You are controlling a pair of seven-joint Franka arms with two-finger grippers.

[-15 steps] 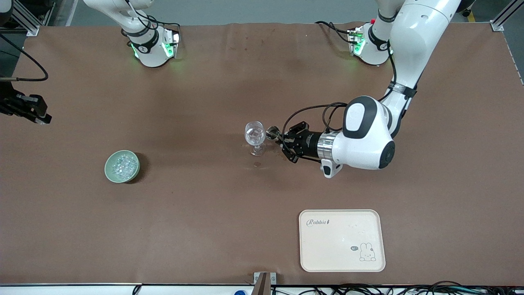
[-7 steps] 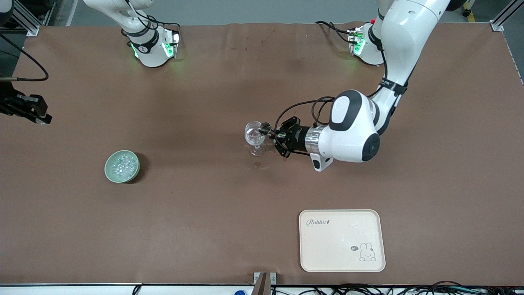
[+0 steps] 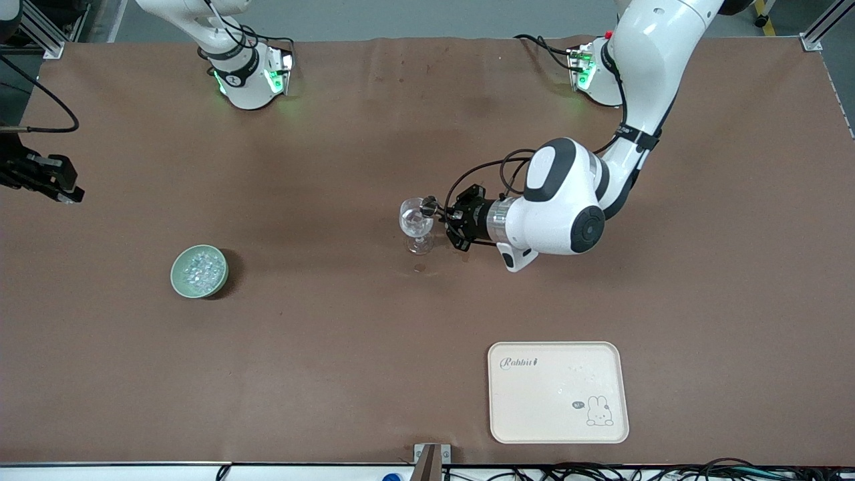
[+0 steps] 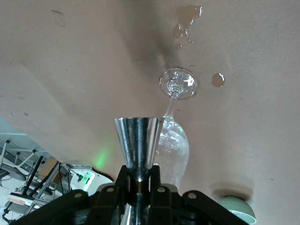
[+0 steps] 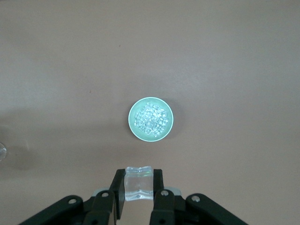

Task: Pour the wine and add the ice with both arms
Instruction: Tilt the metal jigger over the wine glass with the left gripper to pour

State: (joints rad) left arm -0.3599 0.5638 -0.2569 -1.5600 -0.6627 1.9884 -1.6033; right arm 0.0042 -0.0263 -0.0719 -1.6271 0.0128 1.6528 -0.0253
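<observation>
Left hand (image 3: 435, 215) clamps a small steel cone-shaped measuring cup (image 4: 137, 144), held tipped at the rim of the clear stemmed glass (image 3: 415, 221) at mid-bench (image 3: 334, 347). Right hand (image 5: 138, 186) — high over the pale green bowl (image 5: 151, 118) of small clear ice cubes (image 5: 151, 117) — grips one clear cube (image 5: 138, 184). Bowl sits toward the right arm's end.

Polished metal jigger (image 4: 137, 143), clear glass goblet (image 4: 172, 140), glassy ice (image 5: 150, 119) (pale green glazed bowl (image 5: 133, 124)), matt brown table (image 3: 334, 334)
</observation>
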